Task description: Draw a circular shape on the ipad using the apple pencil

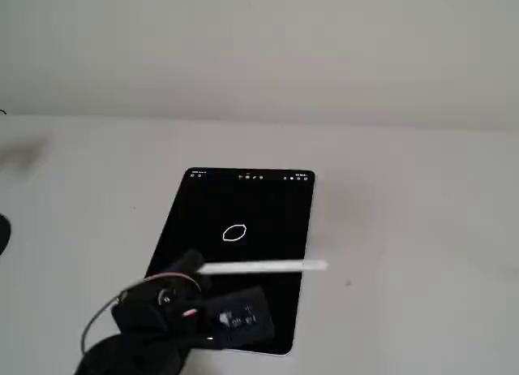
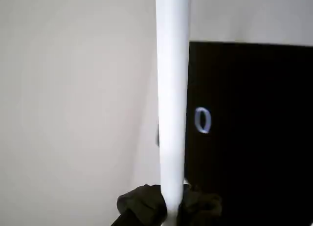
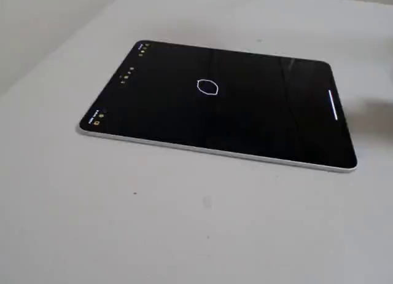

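White tabletop is bearing the ipad (image 1: pixel 280 209), its circle (image 1: pixel 234 233) already drawn; the pencil (image 1: pixel 261 267) is being pinched by the gripper (image 1: pixel 192 271), lifted clear.

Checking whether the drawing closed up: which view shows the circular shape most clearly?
A fixed view shows the circular shape best: sharp, unobstructed, a closed outline mid-screen on the ipad. The other fixed view shows it small, beyond the apple pencil. The wrist view shows it blurred and squeezed narrow beside the pencil.
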`<state>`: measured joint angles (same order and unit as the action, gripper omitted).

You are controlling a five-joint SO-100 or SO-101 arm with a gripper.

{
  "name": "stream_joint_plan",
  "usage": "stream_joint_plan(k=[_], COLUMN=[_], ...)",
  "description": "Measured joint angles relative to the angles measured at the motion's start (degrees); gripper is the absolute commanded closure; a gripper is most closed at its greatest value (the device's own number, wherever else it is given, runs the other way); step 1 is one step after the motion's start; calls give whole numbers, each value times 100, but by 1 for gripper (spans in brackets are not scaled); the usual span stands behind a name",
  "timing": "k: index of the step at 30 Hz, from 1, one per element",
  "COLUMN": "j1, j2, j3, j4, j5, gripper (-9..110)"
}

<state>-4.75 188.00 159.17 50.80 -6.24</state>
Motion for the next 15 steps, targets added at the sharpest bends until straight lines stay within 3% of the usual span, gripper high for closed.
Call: stream_joint_plan(k=[15], j1=[229], j2=[158], j3=[1389], j4=[1274], j5=[369], gripper=[101])
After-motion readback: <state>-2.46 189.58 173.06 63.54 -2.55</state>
